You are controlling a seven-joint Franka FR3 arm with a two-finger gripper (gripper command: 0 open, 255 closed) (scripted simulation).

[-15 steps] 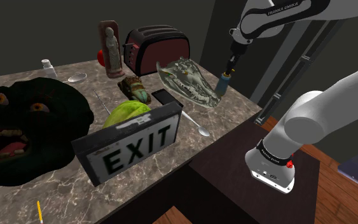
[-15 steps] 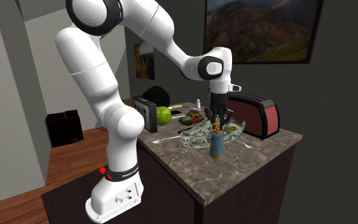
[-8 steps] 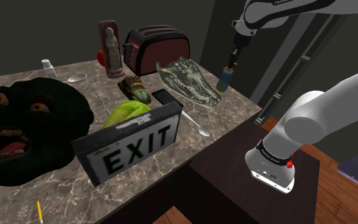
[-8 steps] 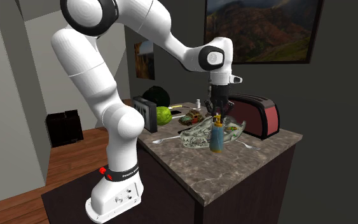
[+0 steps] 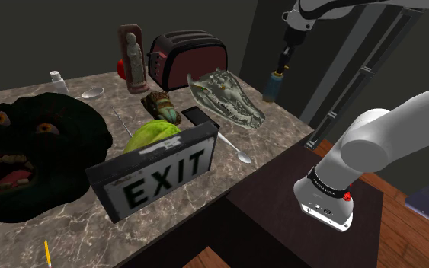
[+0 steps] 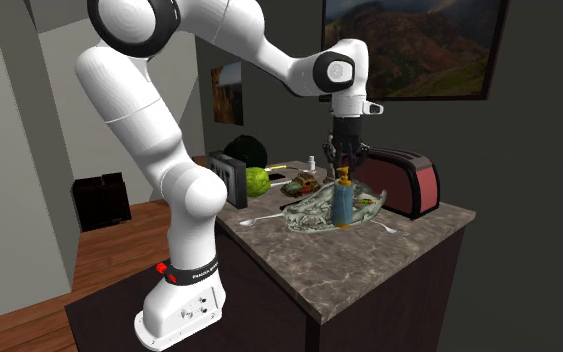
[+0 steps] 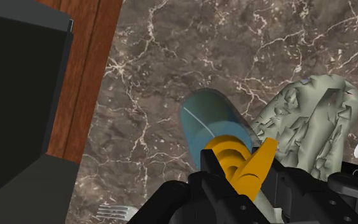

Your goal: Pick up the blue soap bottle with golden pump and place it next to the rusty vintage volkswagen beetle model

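Biggest thing first: the marble bench [image 5: 281, 126] is packed. Going down in size there's a black monster mask [image 5: 30, 152], an EXIT sign [image 5: 163, 171], a dark red toaster [image 5: 190, 55] and a greenish crocodile head [image 5: 228, 97], all sitting lower than the end effector [image 5: 283, 59] and off to its side, toward the shoulder view's left.

The blue soap bottle [image 5: 272, 85] hangs straight below the end effector, upright, long axis vertical and in line with the fingers. In the wrist view the fingers are closed in narrow on the golden pump [image 7: 242, 162], so it's gripping the bottle by the top, not the body. The base looks clear of the bench to me, near the bench's corner.

The bit that matters: the rusty beetle model [image 5: 161, 105] is down and well off to the shoulder view's left of the end effector, and the crocodile head lies right between them. My guess is the carry has to go over or around that head, then drop beside the car without bumping it. A pump grip could let the bottle swing, so I'd go slow.

As for containers, it's really just the bottle and a small shaker, and I can't tell what's in either.
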